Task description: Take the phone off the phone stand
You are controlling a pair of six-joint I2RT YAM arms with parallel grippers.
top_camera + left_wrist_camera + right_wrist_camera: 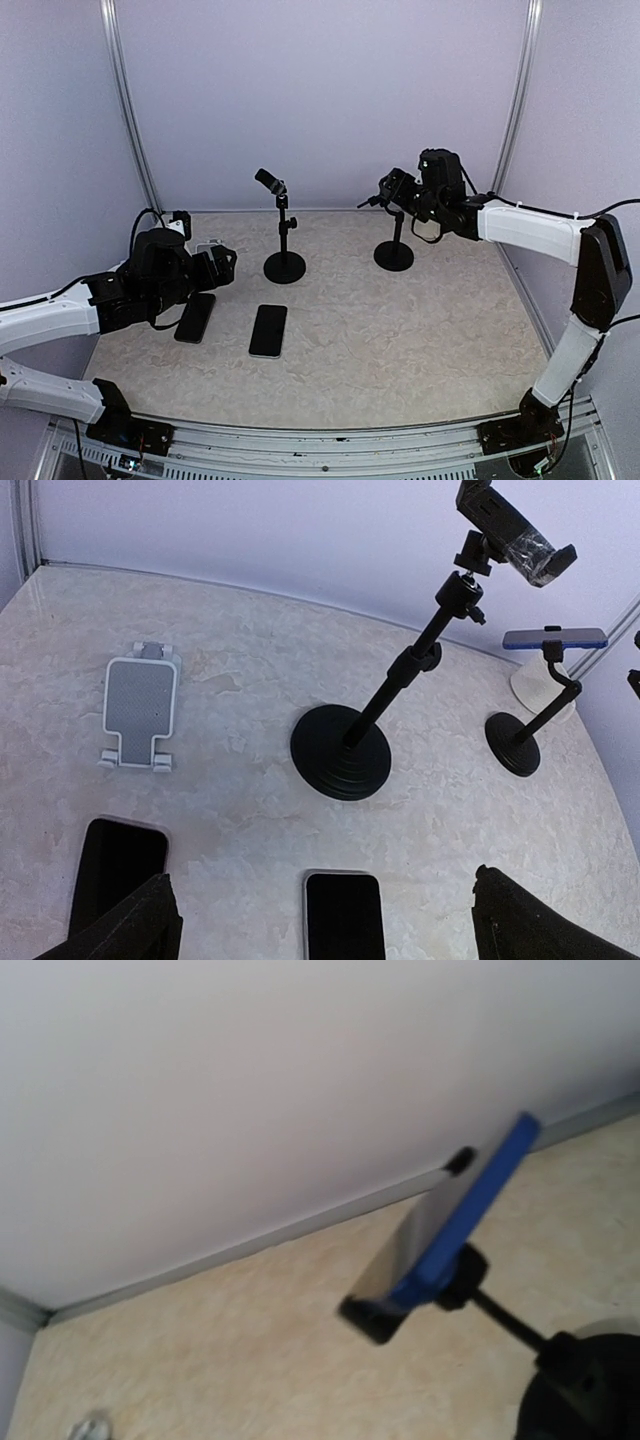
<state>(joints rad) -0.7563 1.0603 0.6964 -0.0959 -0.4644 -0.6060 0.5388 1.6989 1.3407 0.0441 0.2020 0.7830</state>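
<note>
Blue-cased phone sits clamped on top of the far right black stand, up off the surface. Right pincer is right at the phone; touching or not, gripping or not, can't tell. Left pincer is raised at the left, fingers spread wide, holding nothing, well apart from that phone. Two black pole stands: the nearer stand has an empty clamp. One white stand, empty. Three phones: left flat phone and middle flat phone lie on the surface.

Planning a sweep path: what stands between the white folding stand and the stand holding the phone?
The empty black stand stands between the white folding stand and the phone stand; the left wrist view shows it best.
</note>
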